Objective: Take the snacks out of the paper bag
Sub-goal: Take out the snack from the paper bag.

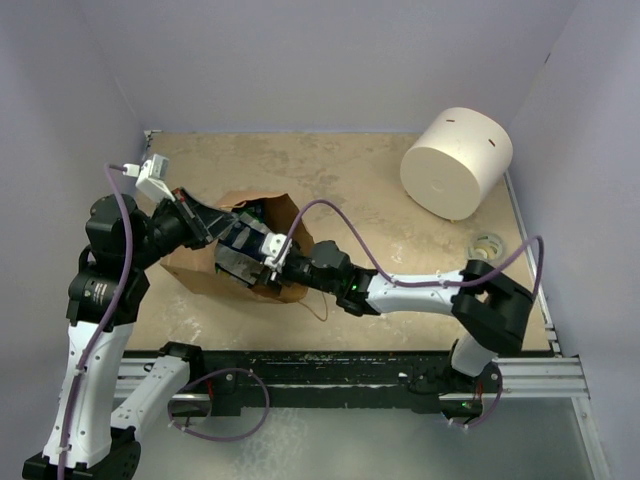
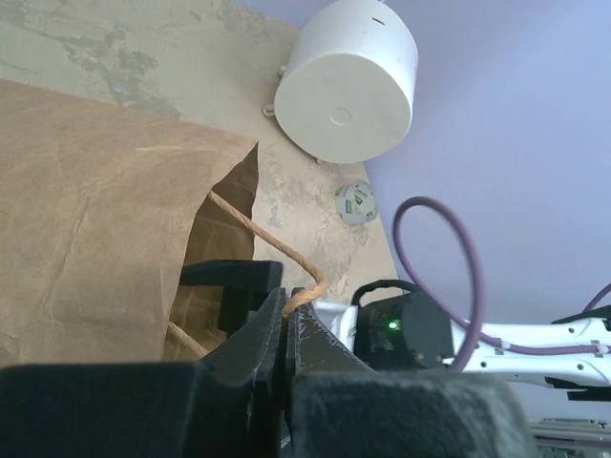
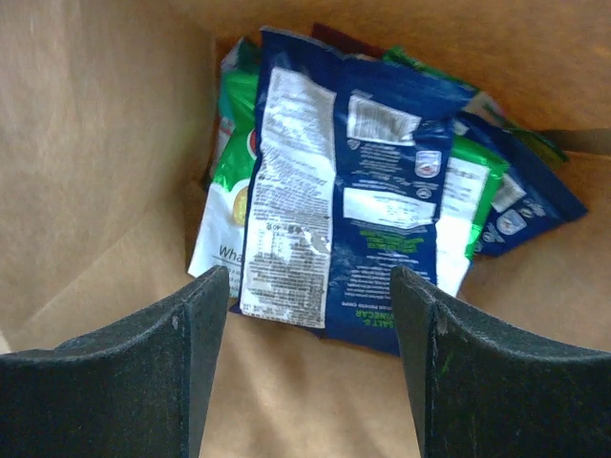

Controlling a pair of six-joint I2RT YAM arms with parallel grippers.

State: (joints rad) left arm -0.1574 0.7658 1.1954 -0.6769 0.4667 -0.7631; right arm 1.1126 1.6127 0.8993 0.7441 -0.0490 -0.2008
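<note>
Black pads of my right gripper [image 3: 310,286] stand spread wide, nothing between them, and they're inside the paper bag [image 3: 95,143], brown walls on every side! Just ahead of the tips lie the snacks, piled at the bag's bottom: a blue-and-white packet [image 3: 353,191] on top, back label up, a green packet [image 3: 234,162] poking out on its left, and more blue and green edges fanned out behind on the right. Over on the other side, my left gripper [image 2: 286,305] has its jaws pressed together on the bag's tan loop handle [image 2: 258,229] at the rim. The bag sits on the left part of the table [image 1: 350,180], well apart from the big white cylinder [image 1: 455,165] at the far right.
</note>
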